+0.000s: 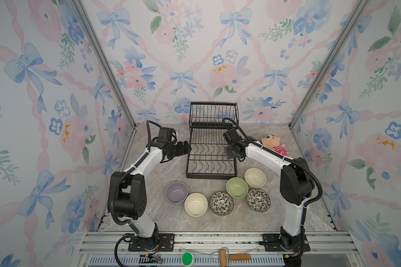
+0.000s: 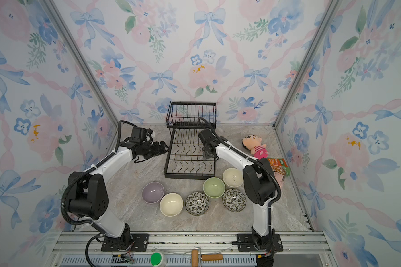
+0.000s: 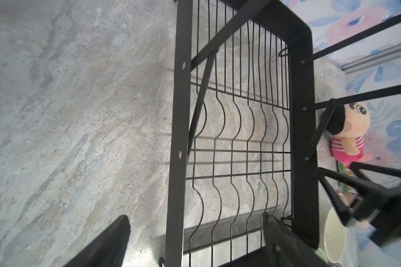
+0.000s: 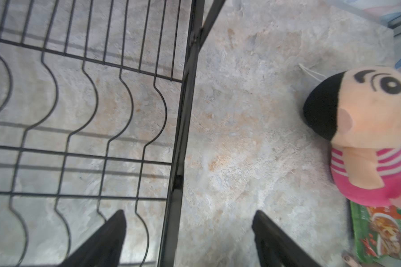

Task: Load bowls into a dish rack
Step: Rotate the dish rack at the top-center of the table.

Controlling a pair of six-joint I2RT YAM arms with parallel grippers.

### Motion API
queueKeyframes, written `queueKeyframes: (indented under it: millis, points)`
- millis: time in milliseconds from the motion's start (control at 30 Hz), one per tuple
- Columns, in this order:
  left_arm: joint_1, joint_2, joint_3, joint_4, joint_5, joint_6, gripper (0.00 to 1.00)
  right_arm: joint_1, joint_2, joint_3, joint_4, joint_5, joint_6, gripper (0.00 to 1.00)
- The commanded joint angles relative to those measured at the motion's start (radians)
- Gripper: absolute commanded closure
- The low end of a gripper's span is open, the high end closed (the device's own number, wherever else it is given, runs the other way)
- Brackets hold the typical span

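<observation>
The black wire dish rack (image 1: 187, 164) stands mid-table with nothing in it, its raised basket (image 1: 213, 113) at the back. Several bowls sit on the table in front of it: lavender (image 1: 176, 192), cream (image 1: 195, 204), leaf-patterned (image 1: 221, 203), pale green (image 1: 237, 187), a second cream (image 1: 255, 177) and a second leaf-patterned (image 1: 258, 200). My left gripper (image 1: 187, 148) (image 3: 196, 223) hovers open over the rack's left rail (image 3: 178, 129). My right gripper (image 1: 229, 154) (image 4: 190, 218) hangs open over the right rail (image 4: 183, 129). Neither holds anything.
A plush doll (image 1: 273, 144) lies right of the rack, with a green food packet (image 2: 279, 167) beside it. Floral walls close in the back and both sides. A green-capped jar (image 1: 187, 258) and a wooden roller (image 1: 234, 256) lie on the front frame.
</observation>
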Motion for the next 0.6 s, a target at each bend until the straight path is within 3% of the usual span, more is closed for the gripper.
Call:
queueKeyframes:
  millis: [0, 133, 267, 433, 500, 567]
  points:
    - [-0.016, 0.074, 0.057, -0.015, -0.085, 0.108, 0.15, 0.033, -0.112, -0.068, -0.019, 0.001, 0.116, 0.02]
    - [-0.029, 0.159, 0.096, -0.026, -0.098, 0.138, 0.27, 0.053, -0.214, -0.187, -0.028, 0.015, 0.205, 0.04]
    - [-0.068, 0.210, 0.123, -0.025, -0.143, 0.164, 0.31, 0.039, -0.298, -0.315, 0.008, -0.026, 0.282, 0.04]
    - [-0.106, 0.247, 0.142, -0.048, -0.212, 0.194, 0.51, 0.020, -0.331, -0.389, 0.035, -0.076, 0.358, 0.04]
    - [-0.113, 0.257, 0.138, -0.056, -0.242, 0.205, 0.54, 0.016, -0.336, -0.406, 0.039, -0.094, 0.389, 0.04]
    - [-0.116, 0.264, 0.132, -0.063, -0.270, 0.205, 0.67, 0.012, -0.332, -0.417, 0.039, -0.117, 0.425, 0.04]
